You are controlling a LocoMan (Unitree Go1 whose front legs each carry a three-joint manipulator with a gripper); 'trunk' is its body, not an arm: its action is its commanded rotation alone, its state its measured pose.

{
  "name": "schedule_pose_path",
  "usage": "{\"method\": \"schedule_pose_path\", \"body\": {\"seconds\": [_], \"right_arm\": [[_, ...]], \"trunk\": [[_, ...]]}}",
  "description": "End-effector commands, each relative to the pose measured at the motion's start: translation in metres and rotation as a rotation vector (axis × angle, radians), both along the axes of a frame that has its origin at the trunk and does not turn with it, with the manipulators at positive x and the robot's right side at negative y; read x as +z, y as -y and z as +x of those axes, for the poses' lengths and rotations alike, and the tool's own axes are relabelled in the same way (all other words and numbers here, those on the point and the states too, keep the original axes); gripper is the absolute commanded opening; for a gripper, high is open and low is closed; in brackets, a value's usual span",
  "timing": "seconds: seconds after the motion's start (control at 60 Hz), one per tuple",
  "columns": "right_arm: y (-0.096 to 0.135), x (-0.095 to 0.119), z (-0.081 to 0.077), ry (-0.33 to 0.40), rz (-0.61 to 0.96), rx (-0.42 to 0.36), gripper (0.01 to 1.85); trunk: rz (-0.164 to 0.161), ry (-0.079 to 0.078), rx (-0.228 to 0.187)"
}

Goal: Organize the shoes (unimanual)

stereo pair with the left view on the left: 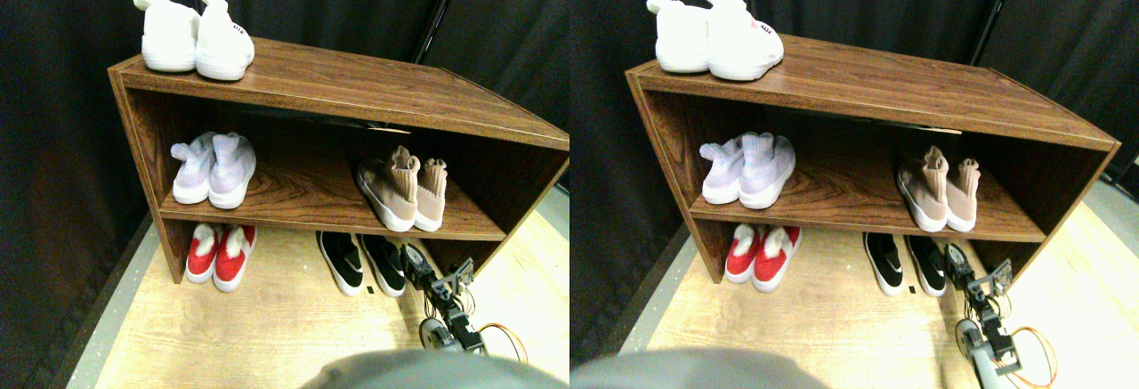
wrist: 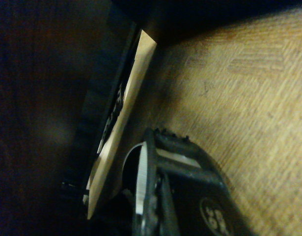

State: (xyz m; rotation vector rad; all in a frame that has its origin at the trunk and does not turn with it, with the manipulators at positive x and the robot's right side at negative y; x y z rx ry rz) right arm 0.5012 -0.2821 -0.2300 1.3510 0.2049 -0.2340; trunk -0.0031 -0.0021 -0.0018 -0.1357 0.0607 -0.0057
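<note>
Five pairs stand paired on shoe rack; my right gripper beside black slip-ons on floor, jaw state unclear; little apparently left.

Stereo pair looks down at the shoe rack from above, wrist view close over floor — both share it.

Top board of the rack: white pair sat at the left end, rest of board bare to the right corner. Mid shelf: lilac pair at left, tan pair at right, open gap betw. them. Floor level: red pair at left, black pair right of ctr, free strip betw. Right gripper was crowded just beside the black pair, near rack's right side wall. Bare floor lay in front.
</note>
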Motion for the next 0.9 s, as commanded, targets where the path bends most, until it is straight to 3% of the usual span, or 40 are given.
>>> {"method": "schedule_pose_path", "body": {"seconds": [0.017,0.183,0.633,0.9], "right_arm": [[-0.004,0.002,0.004,0.032,0.006,0.003,0.06],[-0.007,-0.004,0.007,-0.007,0.021,-0.046,0.06],[-0.021,-0.009,0.012,-0.013,0.038,0.024,0.06],[-0.023,-0.006,0.013,0.007,0.041,0.025,0.06]], "trunk": [[-0.015,-0.026,0.024],[-0.016,-0.035,0.027],[-0.011,-0.047,0.023],[-0.013,-0.051,0.018]]}}
